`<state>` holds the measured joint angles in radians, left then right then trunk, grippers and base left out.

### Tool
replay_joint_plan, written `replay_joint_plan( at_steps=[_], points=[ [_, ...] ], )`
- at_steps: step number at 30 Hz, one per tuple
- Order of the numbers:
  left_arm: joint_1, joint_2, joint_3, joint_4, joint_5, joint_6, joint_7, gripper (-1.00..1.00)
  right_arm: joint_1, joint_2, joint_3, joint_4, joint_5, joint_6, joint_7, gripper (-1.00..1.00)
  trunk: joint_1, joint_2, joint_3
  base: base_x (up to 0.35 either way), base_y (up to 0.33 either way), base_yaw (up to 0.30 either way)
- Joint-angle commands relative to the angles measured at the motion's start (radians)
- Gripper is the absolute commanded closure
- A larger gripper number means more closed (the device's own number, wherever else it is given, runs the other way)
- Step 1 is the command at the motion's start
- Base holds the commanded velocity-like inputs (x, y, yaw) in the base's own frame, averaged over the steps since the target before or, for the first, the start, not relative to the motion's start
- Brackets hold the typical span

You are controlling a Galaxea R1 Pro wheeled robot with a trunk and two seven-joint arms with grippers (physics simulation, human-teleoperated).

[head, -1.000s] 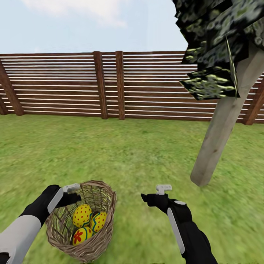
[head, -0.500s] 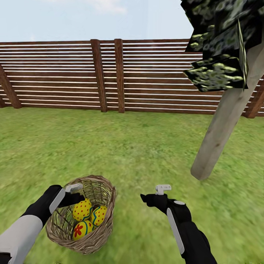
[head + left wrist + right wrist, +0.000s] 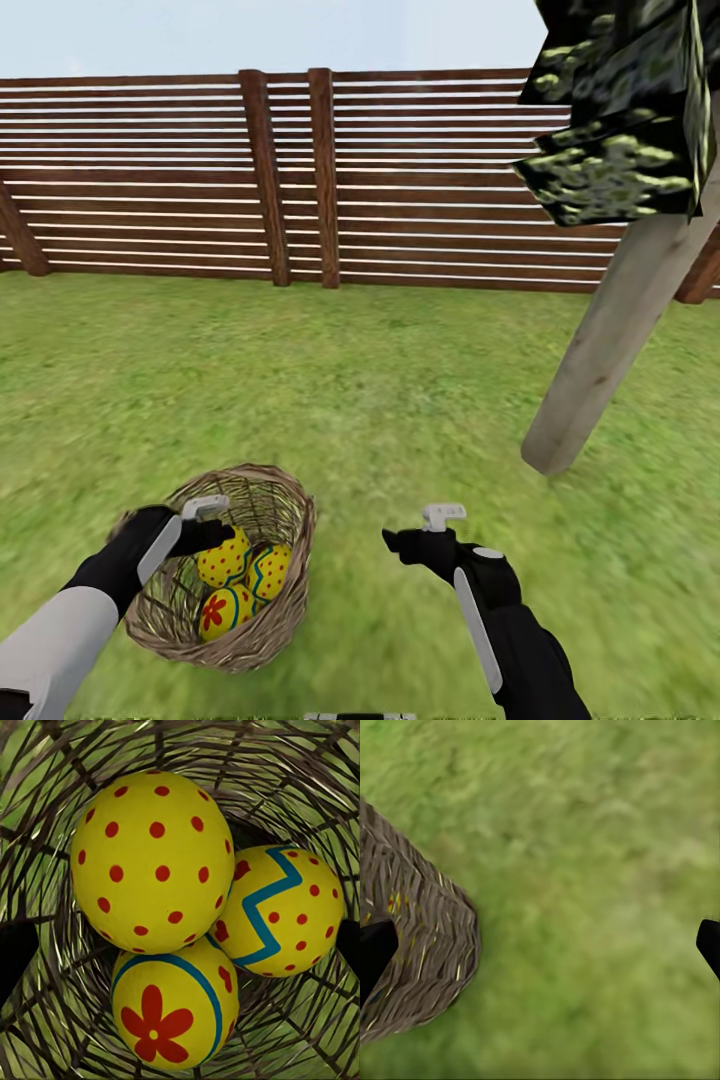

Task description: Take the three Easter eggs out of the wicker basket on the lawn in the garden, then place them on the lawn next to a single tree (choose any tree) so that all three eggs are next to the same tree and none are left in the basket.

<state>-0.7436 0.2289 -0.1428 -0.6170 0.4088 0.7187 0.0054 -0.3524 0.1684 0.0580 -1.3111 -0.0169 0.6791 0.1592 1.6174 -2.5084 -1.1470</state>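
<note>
The wicker basket (image 3: 285,610) stands on the lawn (image 3: 360,400) in front of me, at the left. Three yellow Easter eggs lie inside it: a red-dotted one (image 3: 225,563) (image 3: 150,859), a blue-zigzag one (image 3: 268,572) (image 3: 289,911) and a red-flower one (image 3: 222,612) (image 3: 172,1012). My left gripper (image 3: 212,532) hangs open just above the dotted egg, inside the basket's rim, its dark fingertips (image 3: 13,952) wide apart. My right gripper (image 3: 402,541) is open over bare grass to the right of the basket (image 3: 424,960). The tree's pale trunk (image 3: 610,340) rises at the right.
The tree's dark blotched foliage (image 3: 625,110) hangs over the upper right. A brown slatted fence (image 3: 300,180) closes the far side of the garden. Open grass lies between the basket and the trunk's foot (image 3: 548,458).
The whole picture has shifted, so the camera moved. Relative to the basket, my left gripper has gone from its left rim to over the eggs. The right arm holds its pose.
</note>
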Motion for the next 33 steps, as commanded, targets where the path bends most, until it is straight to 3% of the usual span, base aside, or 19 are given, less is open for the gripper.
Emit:
replay_joint_plan(
  at_steps=[1,10,20,33],
  points=[
    [0.0,0.001,-0.004,-0.001,0.002,-0.014,0.001,-1.0,0.0,0.0,0.0,-0.001,-0.002,0.005,0.002,-1.0,0.0,-0.001,-0.005,0.0,0.0,0.0],
    [0.0,0.002,0.005,-0.001,0.004,-0.075,0.0,-1.0,0.0,0.0,0.0,-0.002,-0.002,0.005,0.002,-1.0,0.004,-0.003,-0.04,0.0,0.0,0.0],
    [-0.002,0.002,0.007,0.0,0.008,-0.08,0.001,-1.0,0.0,0.0,-0.001,-0.001,-0.002,0.005,0.004,-1.0,0.009,-0.005,-0.078,0.0,0.0,0.0],
    [-0.002,0.0,0.006,-0.001,0.009,-0.076,0.006,-1.0,0.0,0.0,0.0,-0.002,-0.002,0.004,0.003,-1.0,0.009,-0.005,-0.078,0.0,0.0,0.0]
  ],
)
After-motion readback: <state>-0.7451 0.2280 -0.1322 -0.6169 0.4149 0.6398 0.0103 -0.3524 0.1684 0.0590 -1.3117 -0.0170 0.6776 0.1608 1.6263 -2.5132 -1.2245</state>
